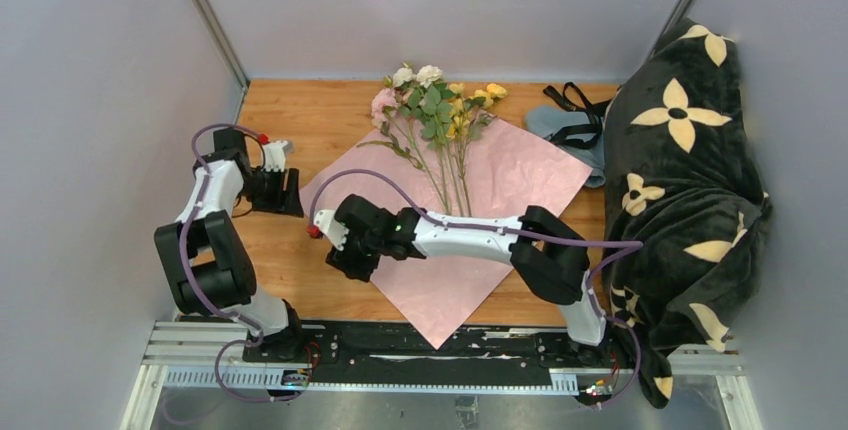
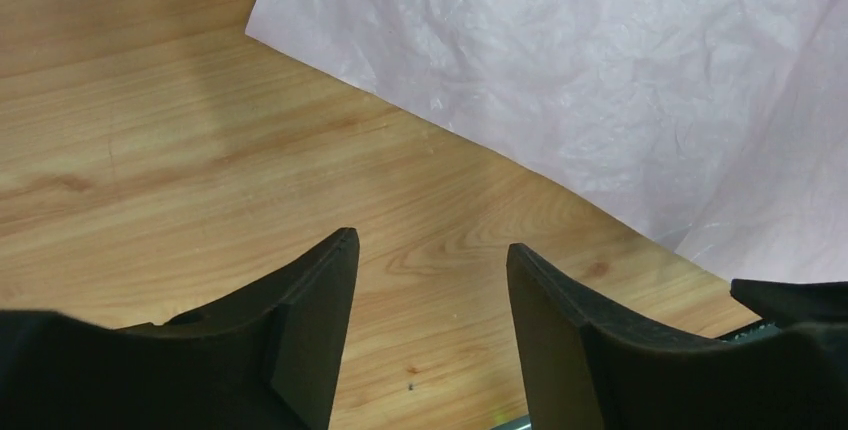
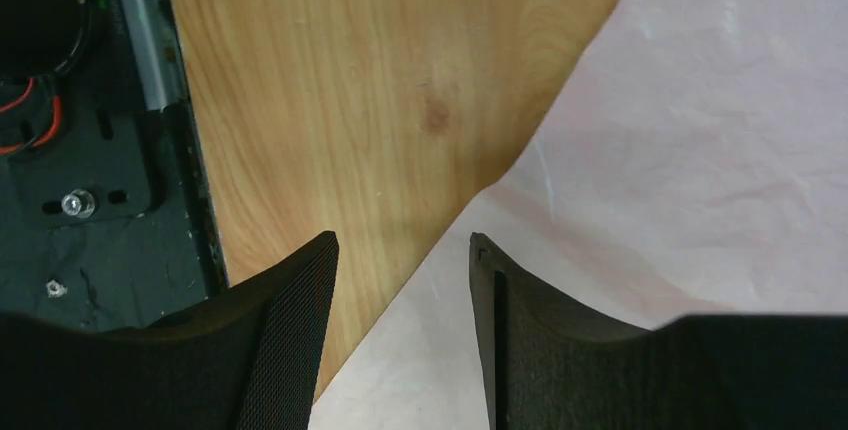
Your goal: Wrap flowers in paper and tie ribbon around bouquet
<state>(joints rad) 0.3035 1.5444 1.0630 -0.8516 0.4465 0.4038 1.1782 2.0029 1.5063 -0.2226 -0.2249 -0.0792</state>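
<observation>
Paper [image 1: 500, 180] is spread flat, pink face up. Flowers [image 1: 435, 110] are laid on its far part, well beyond both grippers. Right gripper [image 3: 403, 240] is noted with jaws apart and empty, the paper's edge running beneath it. Left gripper [image 2: 430, 245] is likewise parted and empty over bare table [image 2: 150, 150], with the paper edge just ahead.

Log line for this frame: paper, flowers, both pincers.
paper: flat, pink side up | flowers: across its far corner | left pincer: open, empty | right pincer: open, empty, over paper edge
</observation>
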